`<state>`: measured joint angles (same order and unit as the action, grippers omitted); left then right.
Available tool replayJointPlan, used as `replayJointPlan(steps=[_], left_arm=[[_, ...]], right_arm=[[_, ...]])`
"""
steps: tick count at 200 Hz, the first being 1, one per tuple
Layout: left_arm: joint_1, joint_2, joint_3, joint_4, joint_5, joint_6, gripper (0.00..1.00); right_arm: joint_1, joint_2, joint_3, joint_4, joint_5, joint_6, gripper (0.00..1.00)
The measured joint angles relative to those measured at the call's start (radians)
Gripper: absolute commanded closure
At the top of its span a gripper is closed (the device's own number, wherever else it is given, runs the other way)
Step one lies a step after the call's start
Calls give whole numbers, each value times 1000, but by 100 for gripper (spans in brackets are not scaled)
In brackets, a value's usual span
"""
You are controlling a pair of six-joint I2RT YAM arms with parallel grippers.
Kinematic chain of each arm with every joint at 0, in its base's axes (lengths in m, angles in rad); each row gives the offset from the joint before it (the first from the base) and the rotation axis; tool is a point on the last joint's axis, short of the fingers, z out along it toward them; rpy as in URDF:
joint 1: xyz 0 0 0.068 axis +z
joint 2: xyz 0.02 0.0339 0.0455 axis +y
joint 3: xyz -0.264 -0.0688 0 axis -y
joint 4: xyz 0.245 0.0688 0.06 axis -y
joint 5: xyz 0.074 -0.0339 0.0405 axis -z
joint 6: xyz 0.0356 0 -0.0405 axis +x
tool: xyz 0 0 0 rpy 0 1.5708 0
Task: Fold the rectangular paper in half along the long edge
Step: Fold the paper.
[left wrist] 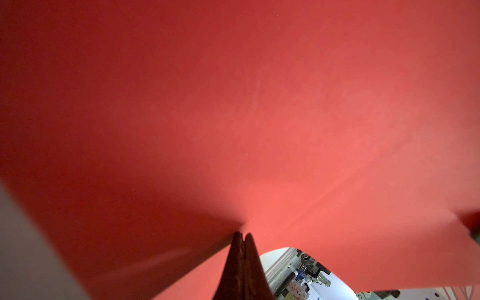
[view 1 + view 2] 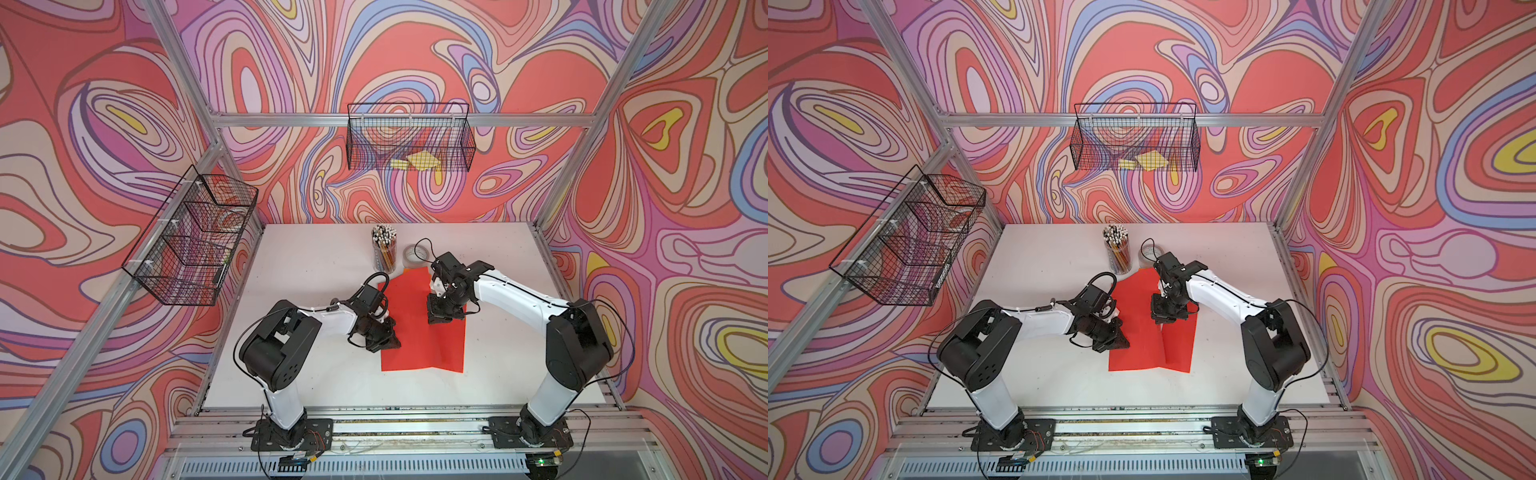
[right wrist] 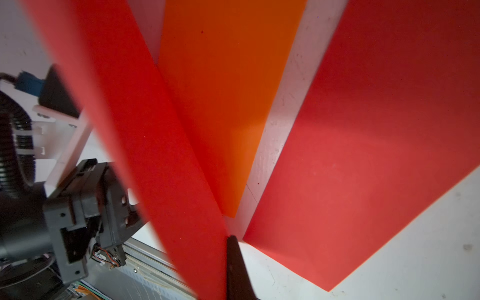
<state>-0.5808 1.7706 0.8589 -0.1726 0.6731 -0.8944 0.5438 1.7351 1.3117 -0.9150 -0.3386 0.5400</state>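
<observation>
Matte red rect. paper (image 2: 415,345), tented along crease; L gripper (image 1: 242,237), R gripper (image 3: 230,240) (prob.) tight-closed on edges

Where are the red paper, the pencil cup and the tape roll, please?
red paper (image 2: 415,353), in a top view, flat near part
pencil cup (image 2: 384,255), in a top view, clear side
tape roll (image 2: 409,262), in a top view, outer band

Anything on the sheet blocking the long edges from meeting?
Nothing visible lies on the red paper. Only the left gripper and right gripper, both pinching it, are over it; the pencil cup and tape roll stand past its far end.
</observation>
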Motion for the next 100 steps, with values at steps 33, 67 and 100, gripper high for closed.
replayJointPlan(steps=[33,67,100], left_arm=[[0,0,-3,10,1,0,100],[0,0,-3,13,6,0,100],[20,-25,-4,-11,8,13,100]], right_arm=[[4,-3,0,47,-53,22,100],[15,-3,0,84,-81,38,100],[19,-12,-11,80,-79,32,100]])
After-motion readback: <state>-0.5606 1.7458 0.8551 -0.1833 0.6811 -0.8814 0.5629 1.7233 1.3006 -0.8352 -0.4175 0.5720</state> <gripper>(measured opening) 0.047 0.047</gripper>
